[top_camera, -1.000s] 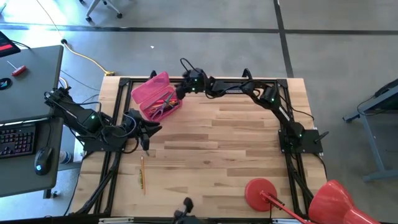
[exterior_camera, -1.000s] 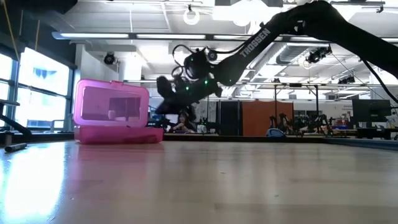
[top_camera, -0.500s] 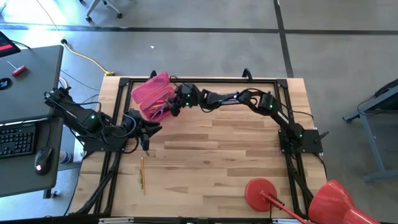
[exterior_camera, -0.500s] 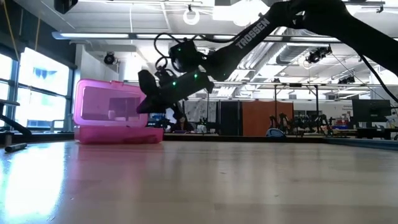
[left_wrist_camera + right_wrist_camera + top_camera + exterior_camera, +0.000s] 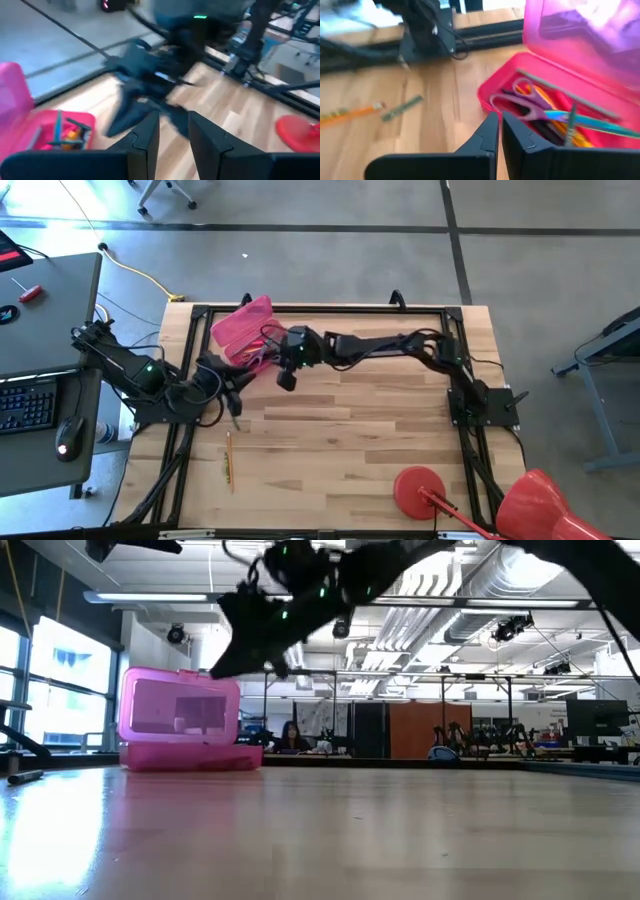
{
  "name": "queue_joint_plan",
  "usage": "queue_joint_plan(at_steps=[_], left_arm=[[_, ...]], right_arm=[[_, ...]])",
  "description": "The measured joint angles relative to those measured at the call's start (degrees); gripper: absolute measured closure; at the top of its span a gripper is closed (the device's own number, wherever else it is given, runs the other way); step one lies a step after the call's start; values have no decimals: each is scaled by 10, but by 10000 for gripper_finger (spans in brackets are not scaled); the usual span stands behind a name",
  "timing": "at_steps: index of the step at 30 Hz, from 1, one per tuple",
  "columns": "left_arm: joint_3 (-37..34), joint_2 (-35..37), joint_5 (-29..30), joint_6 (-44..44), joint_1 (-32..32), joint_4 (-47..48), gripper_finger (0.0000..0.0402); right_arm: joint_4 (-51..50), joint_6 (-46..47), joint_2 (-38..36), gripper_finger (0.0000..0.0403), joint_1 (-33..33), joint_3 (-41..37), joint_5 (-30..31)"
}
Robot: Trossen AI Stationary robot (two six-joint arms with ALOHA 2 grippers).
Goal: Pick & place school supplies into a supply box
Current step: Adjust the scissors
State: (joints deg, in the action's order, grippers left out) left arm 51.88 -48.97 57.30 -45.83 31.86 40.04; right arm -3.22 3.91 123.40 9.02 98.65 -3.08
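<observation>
The right hand [image 5: 283, 377] hangs above the wooden surface [image 5: 380, 420] just beside the pink supply box [image 5: 243, 330], fingers pressed together with nothing between them. In the right wrist view those dark fingers [image 5: 487, 131] point down at the near edge of the box, and the contents show well: purple-handled scissors [image 5: 530, 103] lying across orange and yellow pencils [image 5: 555, 116], with a grey one [image 5: 560, 94] on top and the scissors' teal blades [image 5: 600, 123] beside it. The box's lid [image 5: 180, 706] stands up, hinged open, clear in the low view at the far left of the surface. The left hand [image 5: 232, 402] sits high near the left edge, just short of the box; in its wrist view the two fingers [image 5: 147, 135] stand a little apart and grip nothing. Beyond them that view catches the right arm [image 5: 150, 75] over the open box. Still out on the surface, well apart from the box toward the front left, lie an orange pencil [image 5: 228, 455] and a green one [image 5: 231, 471], nearly end to end. A red disc with a handle [image 5: 420, 490] rests at the front right corner.
</observation>
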Motion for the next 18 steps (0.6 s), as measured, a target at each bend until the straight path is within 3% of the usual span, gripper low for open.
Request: queue_joint_plan(at_steps=[3,8,11,15,18], left_arm=[[0,0,25,21,0,25,268],[0,1,52,6,-7,57,270],[0,-4,19,-30,-44,74,295],[0,-33,-49,-86,-128,159,377],[-7,-70,-72,-131,-201,215,381]], right_arm=[[-82,-56,-48,402,-28,-1,74],[-167,-116,-143,402,-64,0,146],[-201,-129,-197,402,-79,0,166],[-217,-134,-265,402,-95,0,171],[-225,-134,-303,402,-106,0,173]])
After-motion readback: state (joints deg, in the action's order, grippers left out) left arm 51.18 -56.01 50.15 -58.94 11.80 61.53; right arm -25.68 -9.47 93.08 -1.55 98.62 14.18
